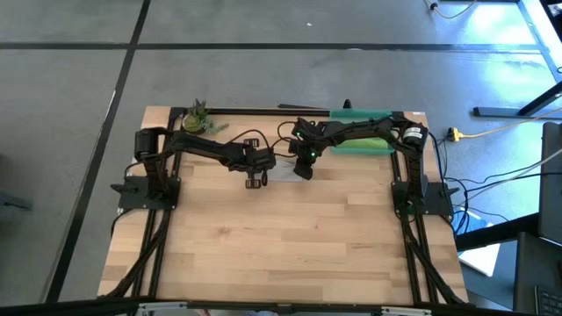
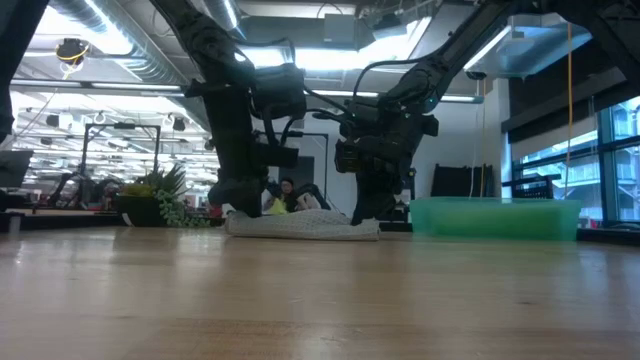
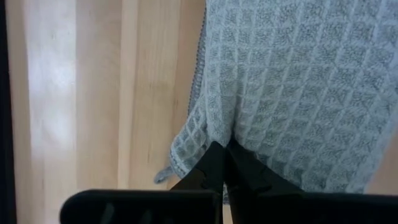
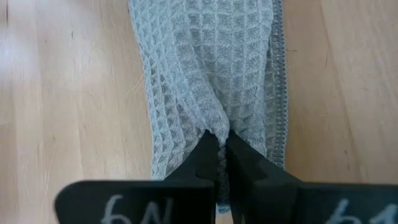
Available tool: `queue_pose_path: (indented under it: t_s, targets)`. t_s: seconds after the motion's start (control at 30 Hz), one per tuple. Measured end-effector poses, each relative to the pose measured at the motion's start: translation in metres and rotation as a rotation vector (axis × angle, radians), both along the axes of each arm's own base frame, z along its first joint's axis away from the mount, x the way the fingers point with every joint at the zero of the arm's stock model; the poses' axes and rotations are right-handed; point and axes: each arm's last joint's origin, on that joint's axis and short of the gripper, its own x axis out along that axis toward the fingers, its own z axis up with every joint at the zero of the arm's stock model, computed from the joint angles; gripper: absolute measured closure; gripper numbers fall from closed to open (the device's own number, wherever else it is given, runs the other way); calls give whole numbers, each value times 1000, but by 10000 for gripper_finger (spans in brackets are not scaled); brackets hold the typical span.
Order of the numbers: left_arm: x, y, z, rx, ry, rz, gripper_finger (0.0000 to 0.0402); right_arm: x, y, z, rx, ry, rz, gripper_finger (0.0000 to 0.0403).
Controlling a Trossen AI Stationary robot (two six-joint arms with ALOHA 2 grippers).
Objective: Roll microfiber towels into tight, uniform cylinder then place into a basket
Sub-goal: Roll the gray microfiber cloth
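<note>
Both hands: pinching the grey towel's waffle-weave edge
Left hand [image 3: 222, 149]: clamping towel [image 3: 292, 87]
Right hand [image 4: 222, 138]: clamping towel
Table [image 1: 281, 237]: pale wood planks

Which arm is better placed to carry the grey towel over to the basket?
Probably the right. Both tools are shut on the grey towel, left tool and right tool, but in the high view the right tool sits nearer the teal basket, which stands upright.
</note>
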Motion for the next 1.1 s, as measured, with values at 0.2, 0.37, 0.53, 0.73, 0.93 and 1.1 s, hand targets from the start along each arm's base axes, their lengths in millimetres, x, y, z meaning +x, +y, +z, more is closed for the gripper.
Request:
queue_pose_path:
  t_s: [0.2, 0.37, 0.53, 0.73, 0.93, 1.1]
  targets:
    - [-3, 3, -3, -45, -7, 0, 402, 0, 0, 0, 1, 0, -4, 377]
    - [-10, 9, -10, -76, -20, 21, 402, 0, 0, 0, 12, -9, 2, 367]
    - [-10, 9, -11, -94, -30, 12, 402, 1, 0, 0, 44, -35, 16, 364]
    - [-10, 9, -11, -99, -34, 7, 402, 2, 0, 0, 41, -47, 32, 363]
    - [-10, 8, -11, -103, -36, 6, 401, 5, -2, 1, -41, -42, -14, 362]
    - [-9, 8, -11, -106, -37, 5, 401, 5, -2, 1, -33, -55, -7, 361]
